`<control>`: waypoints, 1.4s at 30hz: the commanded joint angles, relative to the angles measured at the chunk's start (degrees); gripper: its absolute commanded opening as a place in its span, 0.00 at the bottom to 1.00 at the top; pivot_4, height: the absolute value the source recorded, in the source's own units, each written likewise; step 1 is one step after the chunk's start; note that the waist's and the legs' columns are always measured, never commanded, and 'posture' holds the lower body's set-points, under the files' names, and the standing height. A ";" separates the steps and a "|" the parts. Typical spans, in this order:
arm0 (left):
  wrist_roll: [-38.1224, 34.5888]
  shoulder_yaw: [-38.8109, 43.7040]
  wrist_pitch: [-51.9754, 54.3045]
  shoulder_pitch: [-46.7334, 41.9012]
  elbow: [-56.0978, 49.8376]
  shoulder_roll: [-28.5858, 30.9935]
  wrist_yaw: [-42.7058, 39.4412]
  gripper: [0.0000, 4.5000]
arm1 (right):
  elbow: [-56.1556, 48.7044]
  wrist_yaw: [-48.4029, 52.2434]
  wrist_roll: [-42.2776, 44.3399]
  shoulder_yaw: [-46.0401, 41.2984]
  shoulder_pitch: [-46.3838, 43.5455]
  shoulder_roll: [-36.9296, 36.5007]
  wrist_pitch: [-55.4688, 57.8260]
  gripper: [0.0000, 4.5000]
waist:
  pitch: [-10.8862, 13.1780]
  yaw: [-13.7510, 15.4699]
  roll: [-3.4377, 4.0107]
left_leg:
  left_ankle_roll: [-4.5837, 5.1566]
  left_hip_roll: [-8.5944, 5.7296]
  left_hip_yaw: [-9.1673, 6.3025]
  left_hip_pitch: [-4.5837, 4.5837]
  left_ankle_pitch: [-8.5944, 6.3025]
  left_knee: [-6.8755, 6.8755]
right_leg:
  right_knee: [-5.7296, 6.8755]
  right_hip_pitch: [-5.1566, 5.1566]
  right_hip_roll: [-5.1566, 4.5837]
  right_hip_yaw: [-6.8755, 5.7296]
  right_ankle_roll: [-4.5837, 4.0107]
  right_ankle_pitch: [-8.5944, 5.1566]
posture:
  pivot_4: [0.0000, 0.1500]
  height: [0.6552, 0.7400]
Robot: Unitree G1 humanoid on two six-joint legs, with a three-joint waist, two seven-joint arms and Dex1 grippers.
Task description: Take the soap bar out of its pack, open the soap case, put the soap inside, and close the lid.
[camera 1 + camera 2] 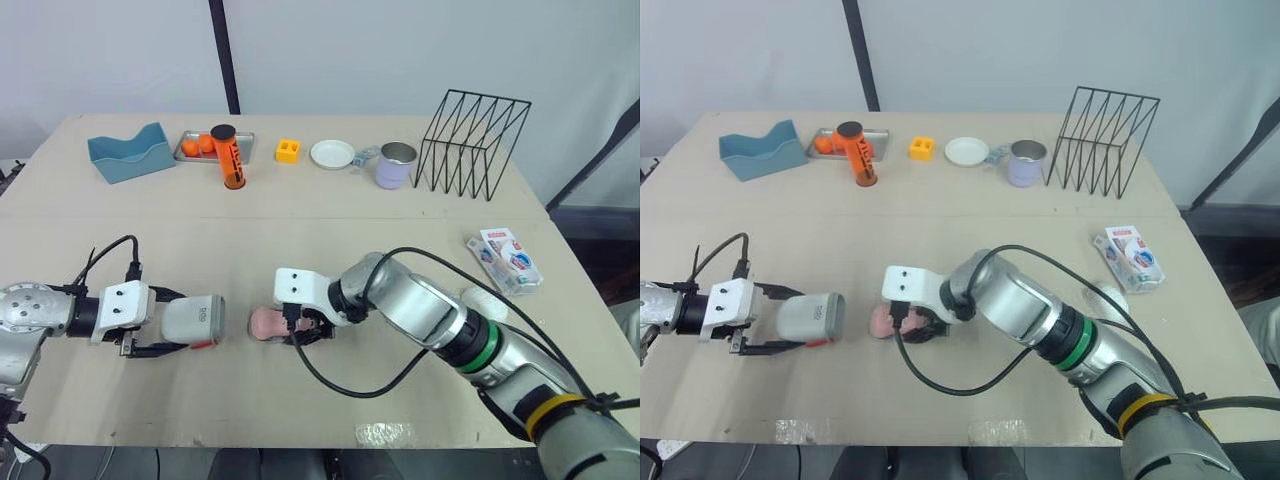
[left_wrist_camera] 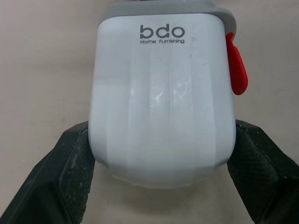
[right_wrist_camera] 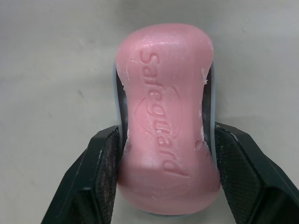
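Note:
The pink soap bar (image 3: 166, 112) lies on the table near the front middle, unwrapped, with a thin pale rim showing along its sides. My right gripper (image 1: 300, 326) is shut on it, one finger on each long side. Left of it, about a hand's width away, the white soap case (image 1: 193, 320) with a grey edge and a red latch (image 2: 236, 65) is held tilted. My left gripper (image 1: 180, 321) is shut on the case, its fingers (image 2: 70, 163) pressing both flanks. The soap pack (image 1: 505, 258) lies at the table's right edge.
Along the back stand a blue holder (image 1: 130, 153), a tray with oranges (image 1: 200, 146), an orange tube (image 1: 228, 157), a yellow block (image 1: 288, 150), a white plate (image 1: 332, 153), a metal cup (image 1: 396, 165) and a black wire rack (image 1: 472, 143). Clear wrap (image 1: 385, 433) lies at the front edge.

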 commanded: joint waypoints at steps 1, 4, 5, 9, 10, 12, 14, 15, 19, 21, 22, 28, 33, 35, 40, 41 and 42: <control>-0.63 -0.63 -0.79 -1.33 -0.91 -0.52 -0.33 0.78 | -0.31 0.42 -0.31 -1.88 -0.33 -1.01 -0.68 0.55 | 0.00 -0.03 0.00 | 0.00 0.00 0.00 0.00 0.00 0.00 | 0.00 0.00 0.00 0.00 0.00 0.00 | 1.00 0.97; 0.42 -1.86 -1.66 -2.07 0.28 -1.17 -0.28 0.78 | 0.01 0.71 -0.38 -2.11 -1.01 -1.23 -1.06 0.55 | 0.00 -0.06 0.00 | 0.00 0.03 0.00 0.01 0.00 -0.01 | 0.00 -0.01 0.03 0.01 0.00 0.00 | 1.00 0.97; 0.92 -2.30 -2.11 -2.34 0.81 -1.38 -0.21 0.78 | 0.07 0.90 -0.46 -2.16 -1.14 -1.35 -1.19 0.55 | 0.00 -0.05 0.00 | 0.00 0.02 0.01 0.00 0.00 -0.01 | 0.00 -0.01 0.03 0.01 0.00 0.00 | 1.00 0.97; 3.01 -4.50 -4.13 -4.23 3.42 -3.66 1.08 0.78 | 0.49 1.95 -0.62 -2.07 -1.97 -1.96 -1.52 0.55 | 0.00 -0.03 0.01 | 0.00 0.02 0.01 0.00 0.00 0.00 | 0.00 -0.01 0.03 0.01 -0.01 0.00 | 1.00 0.97; 3.64 -5.18 -4.51 -4.76 3.79 -4.50 1.66 0.78 | 0.47 2.31 -0.57 -2.03 -2.21 -2.22 -1.50 0.55 | 0.01 -0.03 0.01 | 0.00 0.02 0.01 0.01 0.00 0.00 | 0.00 -0.01 0.03 0.01 -0.01 0.01 | 1.00 0.97; 4.56 -6.16 -5.36 -5.74 4.63 -5.87 2.55 0.78 | 0.52 2.91 -0.52 -1.98 -2.66 -2.47 -1.47 0.55 | -0.01 0.09 -0.01 | 0.00 0.00 -0.01 -0.01 0.00 0.01 | 0.00 0.00 0.02 -0.01 0.00 0.00 | 1.00 0.97; 4.92 -6.72 -5.88 -6.49 5.38 -6.95 2.88 0.78 | 0.60 3.58 -0.53 -1.82 -3.19 -2.74 -1.60 0.55 | 0.00 0.09 -0.01 | 0.00 -0.03 -0.02 -0.02 0.00 0.02 | 0.00 0.01 -0.01 -0.01 0.00 0.00 | 1.00 0.97; 4.98 -6.88 -5.94 -6.74 5.57 -7.41 3.05 0.78 | 0.56 3.92 -0.54 -1.75 -3.43 -2.94 -1.64 0.55 | 0.00 0.03 -0.01 | 0.00 -0.04 -0.02 -0.02 0.00 0.02 | 0.00 0.01 -0.01 -0.01 0.00 0.00 | 1.00 0.97; 5.15 -7.43 -6.23 -7.50 6.23 -8.51 3.69 0.78 | 0.84 5.21 -1.14 -1.00 -4.17 -3.49 -2.39 0.55 | 0.00 0.01 0.00 | 0.00 -0.02 -0.02 -0.01 0.00 0.02 | 0.00 0.01 0.00 -0.01 0.00 0.00 | 1.00 0.97; 5.27 -7.70 -6.27 -7.76 6.39 -8.91 3.90 0.78 | 0.96 5.60 -1.39 -0.81 -4.29 -3.36 -2.56 0.55 | 0.00 0.03 0.00 | 0.00 -0.03 -0.02 -0.01 0.00 0.02 | 0.00 0.02 -0.01 -0.01 0.00 0.00 | 1.00 0.97; 5.32 -7.81 -6.35 -7.89 6.44 -9.13 4.03 0.78 | 1.04 5.76 -1.54 -0.71 -4.37 -3.19 -2.60 0.55 | 0.00 0.07 0.00 | 0.00 -0.04 -0.03 -0.01 0.00 0.02 | 0.00 0.02 -0.01 -0.01 0.00 0.00 | 1.00 0.97; 4.55 -8.31 -4.23 -9.18 5.23 -10.44 4.46 0.78 | 1.87 6.89 -1.42 -0.91 -5.48 -1.86 -2.24 0.55 | 0.00 0.03 0.00 | -0.01 -0.04 -0.04 -0.01 0.00 0.03 | 0.01 0.03 -0.01 -0.02 0.00 0.00 | 1.00 0.97; 4.26 -8.45 -2.97 -9.34 4.44 -10.61 4.17 0.78 | 2.32 7.27 -0.97 -1.41 -6.17 -0.96 -1.63 0.55 | 0.00 0.04 0.00 | -0.01 -0.04 -0.05 -0.01 0.01 0.03 | 0.01 0.03 -0.01 -0.04 0.00 0.00 | 1.00 0.97; 4.04 -8.37 -2.55 -9.30 4.19 -10.50 4.07 0.78 | 2.32 7.27 -0.82 -1.67 -6.34 -0.60 -1.19 0.55 | 0.00 0.04 0.00 | -0.01 -0.04 -0.05 -0.01 0.01 0.03 | 0.01 0.03 -0.02 -0.04 0.00 0.00 | 1.00 0.97; 3.28 -8.29 -1.18 -9.45 3.28 -10.76 3.77 0.78 | 2.25 7.05 -0.98 -1.51 -6.52 -0.05 -0.87 0.55 | 0.00 0.01 0.00 | -0.01 -0.03 -0.06 -0.01 0.01 0.03 | 0.01 0.02 -0.01 -0.04 0.00 0.00 | 1.00 0.97; 3.22 -8.33 -0.96 -9.51 3.01 -10.83 3.75 0.78 | 2.30 6.94 -1.09 -1.39 -6.51 0.09 -0.88 0.55 | 0.00 0.01 0.00 | -0.01 -0.03 -0.06 -0.01 0.01 0.03 | 0.01 0.02 -0.01 -0.04 0.00 0.00 | 1.00 0.97; 2.94 -8.43 -0.75 -9.54 2.65 -10.88 3.37 0.78 | 2.56 6.83 -1.28 -1.28 -6.49 0.23 -1.10 0.55 | 0.00 0.01 0.00 | -0.01 -0.03 -0.06 -0.01 0.01 0.03 | 0.01 0.02 -0.01 -0.04 0.00 0.00 | 1.00 0.97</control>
